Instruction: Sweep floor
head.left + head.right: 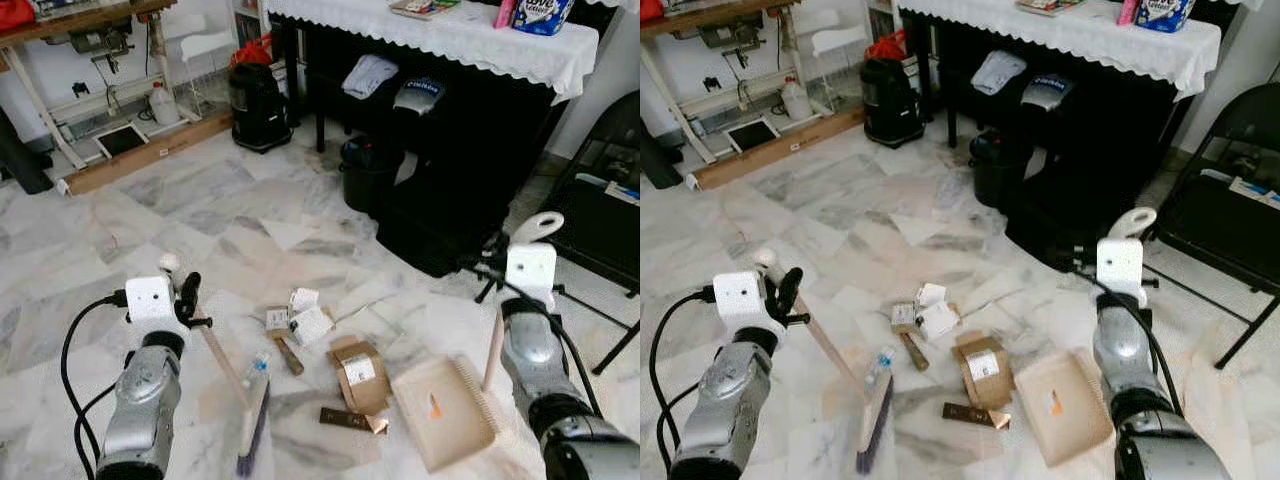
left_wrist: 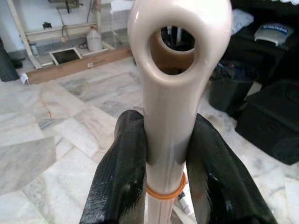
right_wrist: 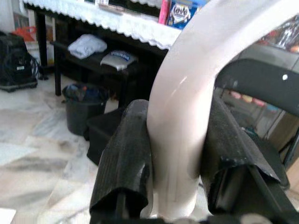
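My left gripper [image 1: 180,295] is shut on the cream handle [image 2: 168,116] of a small broom [image 1: 253,420], whose bristled head rests on the marble floor near a plastic bottle [image 1: 257,368]. My right gripper [image 1: 520,262] is shut on the upright cream handle [image 3: 182,140] of a tan dustpan [image 1: 442,410] lying flat on the floor to the right. Between broom and dustpan lies litter: a brown cardboard box [image 1: 360,375], white paper scraps [image 1: 308,322], a small carton [image 1: 277,319] and a dark wrapper [image 1: 350,420].
A black table with a white lace cloth [image 1: 450,35] stands ahead, with black bins [image 1: 368,172] and boxes under it. A black folding chair [image 1: 600,200] is at the right. A black vacuum [image 1: 258,105] and a wooden plank [image 1: 150,152] lie further back left.
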